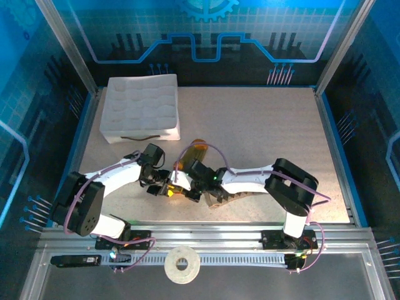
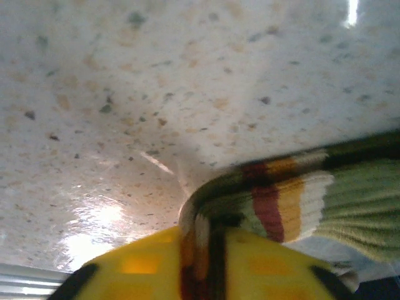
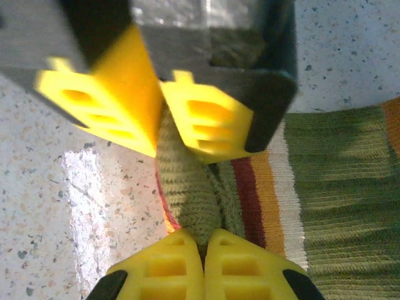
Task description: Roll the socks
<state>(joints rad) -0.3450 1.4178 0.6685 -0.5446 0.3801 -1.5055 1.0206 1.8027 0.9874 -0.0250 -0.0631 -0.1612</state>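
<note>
Olive-green sock [image 3: 337, 187] is lying on the bench [image 3: 56, 206], cuff bunched, seemingly starting the roll. Right hand [image 3: 203, 262] is clamping that fold; left hand [image 3: 159, 119] is straddling it, grip unclear. Next move is calling for rolling it toeward.

Left end effector [image 1: 161, 186], right end effector [image 1: 182, 187] meet at olive-green sock [image 1: 192, 155].

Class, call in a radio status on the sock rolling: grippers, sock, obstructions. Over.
Right gripper shut on green sock. Left gripper astride same sock, grip unclear. Foam tray far back, apart.
</note>
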